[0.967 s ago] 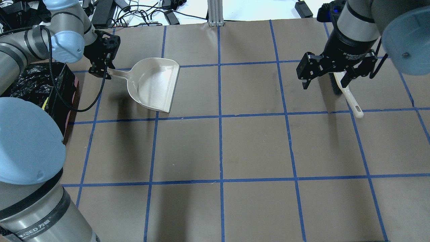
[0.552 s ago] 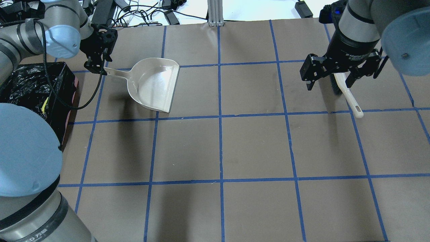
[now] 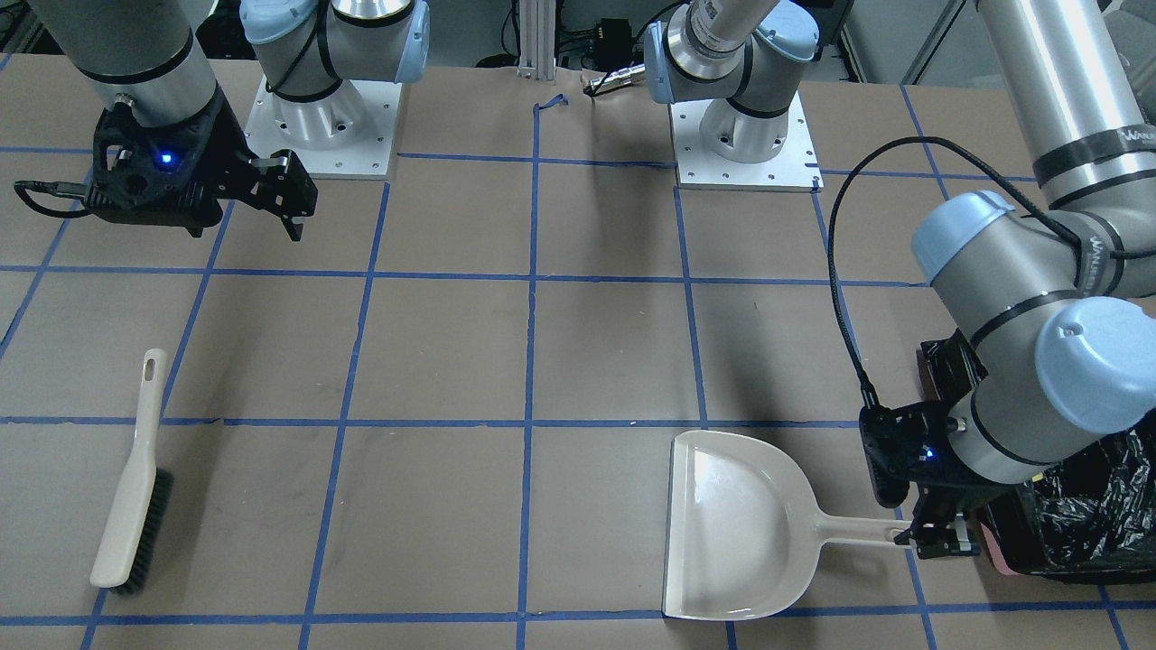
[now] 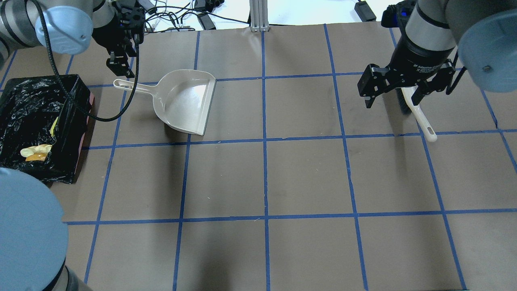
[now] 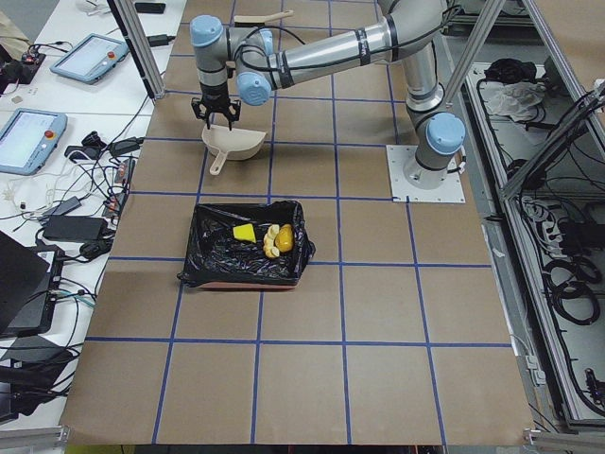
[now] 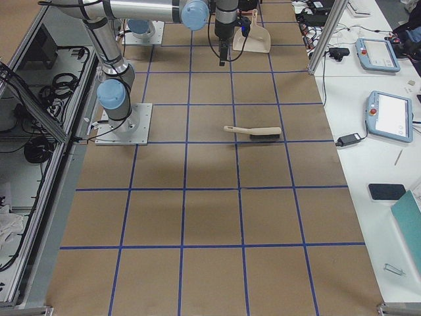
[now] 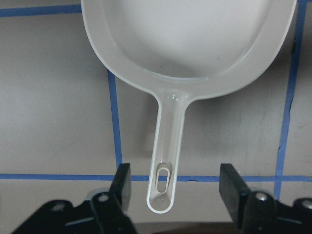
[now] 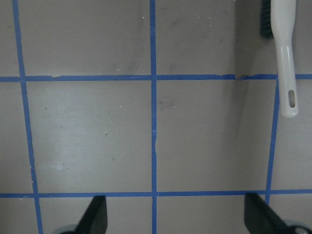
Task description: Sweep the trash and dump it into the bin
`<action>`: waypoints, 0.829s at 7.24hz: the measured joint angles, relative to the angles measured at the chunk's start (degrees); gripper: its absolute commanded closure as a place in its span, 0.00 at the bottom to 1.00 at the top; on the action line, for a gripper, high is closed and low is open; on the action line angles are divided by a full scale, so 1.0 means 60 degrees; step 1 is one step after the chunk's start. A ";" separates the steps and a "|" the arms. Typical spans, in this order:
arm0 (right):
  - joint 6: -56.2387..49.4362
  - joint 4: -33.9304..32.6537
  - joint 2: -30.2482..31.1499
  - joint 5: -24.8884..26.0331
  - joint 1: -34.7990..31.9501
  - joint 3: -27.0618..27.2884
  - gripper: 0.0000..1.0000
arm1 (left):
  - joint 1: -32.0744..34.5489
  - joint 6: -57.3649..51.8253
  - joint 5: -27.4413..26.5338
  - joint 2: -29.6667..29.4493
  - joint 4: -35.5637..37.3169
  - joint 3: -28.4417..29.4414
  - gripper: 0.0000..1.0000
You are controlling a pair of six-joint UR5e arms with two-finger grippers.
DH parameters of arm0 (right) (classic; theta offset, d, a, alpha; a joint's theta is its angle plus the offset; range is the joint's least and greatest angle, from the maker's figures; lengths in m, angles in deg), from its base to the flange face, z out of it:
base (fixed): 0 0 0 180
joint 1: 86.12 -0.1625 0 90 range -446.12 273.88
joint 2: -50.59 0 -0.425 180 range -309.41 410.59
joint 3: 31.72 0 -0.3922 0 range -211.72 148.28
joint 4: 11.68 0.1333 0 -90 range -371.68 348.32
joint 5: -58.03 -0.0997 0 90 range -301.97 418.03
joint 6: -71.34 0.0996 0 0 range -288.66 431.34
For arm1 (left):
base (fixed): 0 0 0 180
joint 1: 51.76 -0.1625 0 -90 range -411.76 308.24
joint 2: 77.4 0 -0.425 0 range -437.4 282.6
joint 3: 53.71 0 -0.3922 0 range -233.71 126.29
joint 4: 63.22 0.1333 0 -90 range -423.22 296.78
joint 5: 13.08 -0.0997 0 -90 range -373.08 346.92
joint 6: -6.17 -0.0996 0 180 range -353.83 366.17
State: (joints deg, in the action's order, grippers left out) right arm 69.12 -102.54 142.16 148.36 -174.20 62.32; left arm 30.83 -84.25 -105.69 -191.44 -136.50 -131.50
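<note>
The trash lies in the bin, a black-bagged box at the table's left edge. In the exterior left view it shows as a yellow wedge, a cream slice and a golden-brown lump. The beige dustpan lies flat and empty on the table. My left gripper is open and hovers over the end of the dustpan's handle without touching it. My right gripper is open and empty above the brush, which lies on the table.
Blue tape lines grid the brown table. Cables and power bricks lie past the far edge. A metal post stands at the far middle. The bin also shows at the right in the front view, beside my left arm.
My left gripper has drawn up and away from the dustpan handle toward the far edge, and its arm has uncovered the bin. The dustpan and right gripper have stayed put.
</note>
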 measured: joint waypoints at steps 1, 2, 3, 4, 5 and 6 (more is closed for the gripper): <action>-0.0006 -0.0028 -0.0004 -0.0143 -0.0006 0.0000 0.00 | 0.0099 0.1114 0.0001 0.0305 -0.0265 -0.0014 0.13; -0.0009 -0.0037 -0.0021 -0.0181 -0.0010 0.0000 0.00 | 0.0197 0.2278 0.0026 0.0585 -0.0577 -0.0041 0.04; -0.0010 -0.0040 -0.0038 -0.0157 -0.0012 -0.0002 0.00 | 0.0350 0.3669 0.0059 0.0850 -0.0859 -0.0076 0.00; -0.0011 -0.0044 -0.0049 -0.0140 -0.0012 -0.0004 0.00 | 0.0530 0.5153 0.0060 0.1064 -0.1089 -0.0107 0.00; -0.0008 -0.0047 -0.0053 -0.0136 -0.0012 -0.0004 0.00 | 0.0683 0.6537 0.0045 0.1236 -0.1332 -0.0148 0.00; -0.0002 -0.0048 -0.0060 -0.0128 -0.0012 -0.0002 0.00 | 0.0763 0.7744 0.0048 0.1376 -0.1565 -0.0190 0.00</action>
State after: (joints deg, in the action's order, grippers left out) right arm 69.11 -102.83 141.80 147.59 -174.28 62.30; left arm 35.41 -37.79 -105.40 -183.18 -145.89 -132.64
